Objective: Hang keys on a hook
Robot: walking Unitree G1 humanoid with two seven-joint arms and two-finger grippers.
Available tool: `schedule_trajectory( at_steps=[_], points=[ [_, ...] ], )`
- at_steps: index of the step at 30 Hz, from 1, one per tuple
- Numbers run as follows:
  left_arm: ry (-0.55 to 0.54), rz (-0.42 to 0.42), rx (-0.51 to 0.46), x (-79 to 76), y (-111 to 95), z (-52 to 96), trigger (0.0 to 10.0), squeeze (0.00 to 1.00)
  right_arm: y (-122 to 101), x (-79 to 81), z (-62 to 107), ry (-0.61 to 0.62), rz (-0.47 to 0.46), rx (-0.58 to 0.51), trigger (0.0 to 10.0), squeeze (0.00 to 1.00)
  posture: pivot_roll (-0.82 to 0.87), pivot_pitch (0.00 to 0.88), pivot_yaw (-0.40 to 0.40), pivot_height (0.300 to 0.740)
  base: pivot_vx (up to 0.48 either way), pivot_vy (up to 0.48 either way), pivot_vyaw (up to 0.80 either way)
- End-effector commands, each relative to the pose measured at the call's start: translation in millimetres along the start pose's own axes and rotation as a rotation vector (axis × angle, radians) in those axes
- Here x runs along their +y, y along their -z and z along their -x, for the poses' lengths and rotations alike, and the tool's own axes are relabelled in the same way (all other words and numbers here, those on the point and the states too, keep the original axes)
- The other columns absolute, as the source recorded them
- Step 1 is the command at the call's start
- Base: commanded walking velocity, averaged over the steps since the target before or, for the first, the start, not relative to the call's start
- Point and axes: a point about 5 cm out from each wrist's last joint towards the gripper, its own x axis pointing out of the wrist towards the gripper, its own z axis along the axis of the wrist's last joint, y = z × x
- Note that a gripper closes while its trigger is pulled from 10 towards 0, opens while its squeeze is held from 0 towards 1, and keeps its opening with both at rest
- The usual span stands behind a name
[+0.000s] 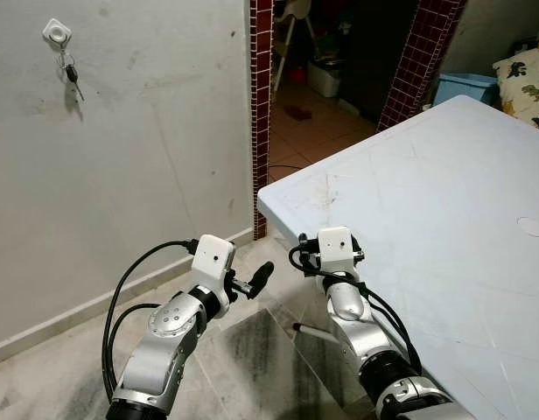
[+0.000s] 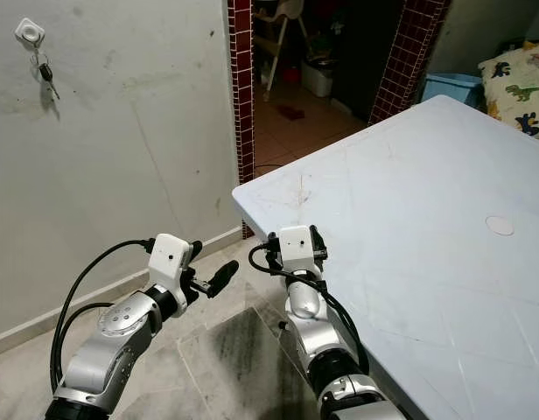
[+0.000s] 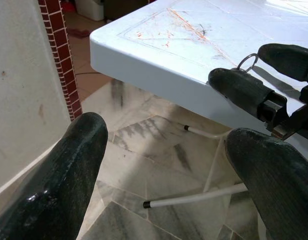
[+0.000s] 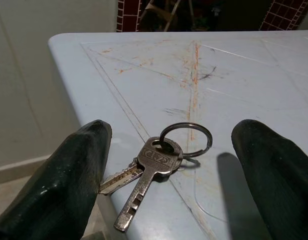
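Right end effector [image 4: 169, 165] is hovering open at the near corner of the white surface [image 1: 427, 201], its fingers straddling the keys [image 4: 149, 172], which are lying between them, blades pointing toward 7 o'clock and ring toward 1 o'clock. Left end effector [image 3: 169, 165] is waiting open just beside it, off the surface edge. Wall hook [image 1: 57, 33], already carrying other keys [image 1: 71, 74], is sitting well away at 10 o'clock.

table [image 4: 234, 65]: pale blue, orange scuffs
keys [image 4: 149, 172]: silver
doorway tiles [image 1: 262, 96]: dark red
floor [image 3: 144, 150]: grey marbled
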Motion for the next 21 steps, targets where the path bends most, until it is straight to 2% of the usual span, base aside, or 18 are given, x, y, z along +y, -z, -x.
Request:
schedule_trajectory(
  at_steps=[1,11,13,21],
  points=[
    [-0.007,-0.015,-0.009,1.8,-3,0.1,10.0,0.0,4,-5.4,-0.6,0.024,-0.002,0.025,10.0,0.0,0.17,0.0,-0.022,0.74,0.0,0.0,0.0],
    [-0.01,-0.009,-0.01,1.4,-3,-0.7,10.0,0.0,1,-27.0,-7.0,0.104,-0.024,0.04,10.0,0.0,0.16,0.0,-0.024,0.74,0.0,0.0,0.0],
    [-0.01,-0.008,-0.011,1.5,-3,-1.0,10.0,0.0,1,-30.8,-7.5,0.126,-0.005,0.046,10.0,0.0,0.16,0.0,-0.024,0.74,0.0,0.0,0.0],
    [-0.013,-0.005,-0.016,1.1,-4,-1.3,10.0,0.0,-7,-27.9,-10.9,0.089,-0.051,0.022,10.0,0.0,0.17,0.0,-0.03,0.74,0.0,0.0,0.0]
  ],
)
